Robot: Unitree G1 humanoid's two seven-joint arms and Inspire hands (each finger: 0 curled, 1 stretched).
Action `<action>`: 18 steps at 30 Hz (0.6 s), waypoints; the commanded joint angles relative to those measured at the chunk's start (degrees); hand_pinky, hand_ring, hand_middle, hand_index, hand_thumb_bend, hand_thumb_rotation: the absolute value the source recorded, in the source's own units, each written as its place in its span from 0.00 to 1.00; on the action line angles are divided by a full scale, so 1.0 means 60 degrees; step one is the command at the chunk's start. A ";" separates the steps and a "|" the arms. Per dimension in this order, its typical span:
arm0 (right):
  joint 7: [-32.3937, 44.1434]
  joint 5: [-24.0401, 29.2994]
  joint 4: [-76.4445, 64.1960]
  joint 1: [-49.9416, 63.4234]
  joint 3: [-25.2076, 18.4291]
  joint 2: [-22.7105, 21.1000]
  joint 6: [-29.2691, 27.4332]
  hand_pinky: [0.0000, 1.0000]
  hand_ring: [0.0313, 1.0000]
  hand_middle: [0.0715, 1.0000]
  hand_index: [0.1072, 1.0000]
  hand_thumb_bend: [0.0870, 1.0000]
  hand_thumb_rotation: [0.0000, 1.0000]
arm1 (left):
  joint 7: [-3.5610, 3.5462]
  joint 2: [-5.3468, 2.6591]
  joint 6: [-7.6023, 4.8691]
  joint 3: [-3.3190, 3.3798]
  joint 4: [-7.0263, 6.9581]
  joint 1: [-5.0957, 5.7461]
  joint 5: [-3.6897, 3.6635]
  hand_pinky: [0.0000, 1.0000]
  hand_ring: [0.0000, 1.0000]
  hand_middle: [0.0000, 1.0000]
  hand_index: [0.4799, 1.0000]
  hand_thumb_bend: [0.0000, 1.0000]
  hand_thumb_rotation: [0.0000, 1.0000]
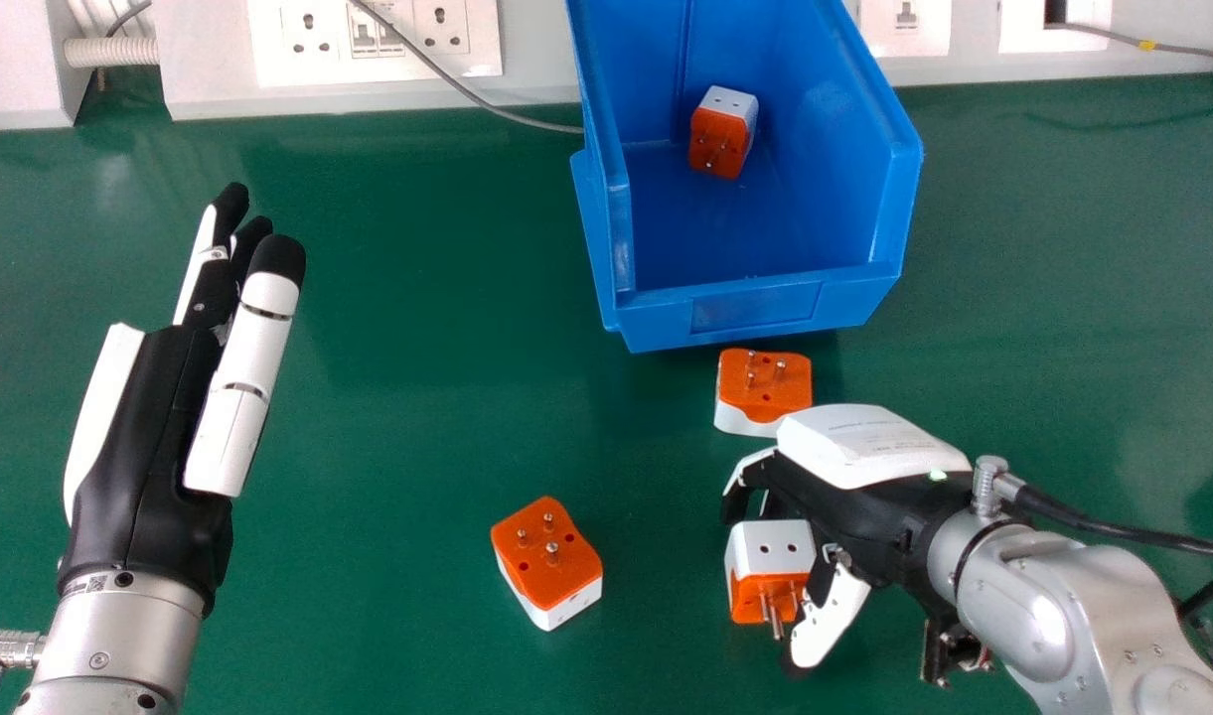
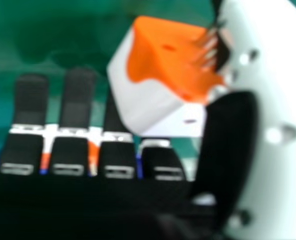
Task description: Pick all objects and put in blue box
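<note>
We take this for a lab or workshop: green surface [image 1: 397, 397], 3 white electrical plates [image 1: 482, 45] behind it, grey cable [image 1: 507, 114].

Dial centred mid-tabletop [image 1: 397, 447], 12 on the far side: box [image 1: 755, 306] at 12 to 1 o'clock, in front of the wall sockets [image 1: 378, 40], with one adapter [image 1: 722, 139] inside at its far end. Second adapter [image 1: 763, 385] is on the tabletop at 3, just before the box's near end; third adapter [image 1: 548, 561] between 6 and 7, well apart from the box. Fourth adapter [image 1: 768, 568] is at 5, between the right hand's [image 1: 864, 497] thumb and fingers, to the right of the third.
</note>
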 commanded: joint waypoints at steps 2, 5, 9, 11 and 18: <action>0.0008 0.0139 0.0073 -0.0053 -0.0127 -0.0125 -0.0168 0.51 0.66 0.73 0.68 0.52 0.00 | 0.0042 0.0068 -0.0023 0.0046 -0.0420 -0.0076 -0.0019 0.94 0.98 0.99 1.00 0.48 1.00; -0.0101 0.0127 0.0142 -0.0033 -0.0130 -0.0109 -0.0214 0.45 0.59 0.67 0.68 0.48 0.00 | 0.0048 0.0063 0.0006 0.0037 -0.0433 -0.0082 -0.0010 0.94 0.98 0.99 1.00 0.48 1.00; -0.0222 0.0021 0.0140 -0.0002 -0.0095 -0.0046 -0.0134 0.42 0.56 0.65 0.67 0.47 0.00 | 0.0049 0.0068 0.0046 0.0042 -0.0469 -0.0089 -0.0008 0.94 0.98 0.99 1.00 0.48 1.00; -0.0248 0.0003 0.0120 0.0013 -0.0093 -0.0013 -0.0084 0.42 0.56 0.65 0.67 0.47 0.00 | 0.0049 0.0073 0.0066 0.0041 -0.0489 -0.0093 -0.0003 0.94 0.98 0.99 1.00 0.48 1.00; -0.0346 0.0053 0.0151 0.0049 -0.0102 0.0098 -0.0013 0.37 0.50 0.59 0.64 0.46 0.00 | 0.0049 0.0080 0.0118 0.0031 -0.0471 -0.0135 0.0004 0.94 0.98 0.99 1.00 0.48 1.00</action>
